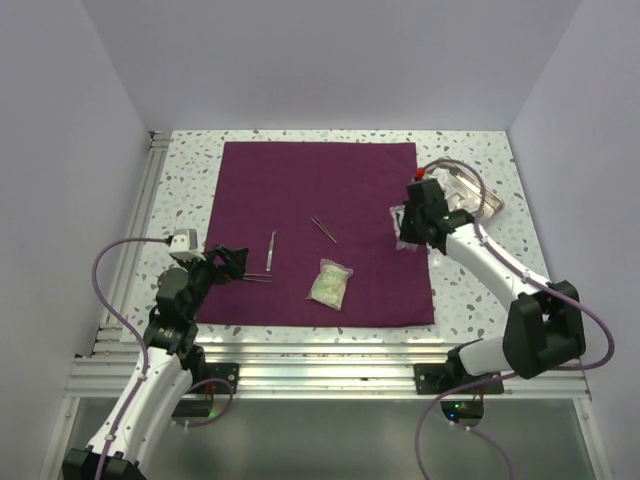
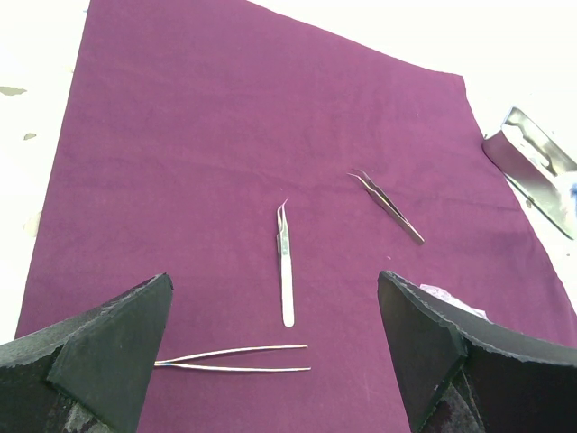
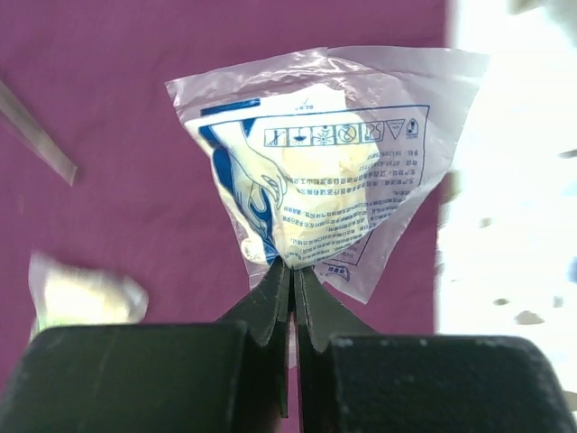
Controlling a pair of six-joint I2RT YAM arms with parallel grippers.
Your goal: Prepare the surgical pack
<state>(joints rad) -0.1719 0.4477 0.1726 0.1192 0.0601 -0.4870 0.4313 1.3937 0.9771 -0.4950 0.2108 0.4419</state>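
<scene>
Tweezers (image 2: pixel 286 271), perhaps gauze packet (image 1: pixel 330 283), on cloth (image 1: pixel 300 170)

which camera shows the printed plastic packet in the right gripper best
The right wrist view: the packet fills the frame, blue print clear, its lower edge pinched in the shut jaws of the right gripper. In the top external view the gripper hides most of it. The left wrist view does not show it.

Surgical pack (image 2: pixel 225 135), metal tray (image 2: pixel 532 171) cut off by frame; packet (image 3: pixel 334 180) print unreadable.

Bright, even overhead light w/ soft shadows; cloth (image 1: pixel 320 200) evenly lit. Table (image 3: pixel 505 225) blown out white in wrist cams, small pouch (image 3: pixel 81 293) btm-left blurry.
</scene>
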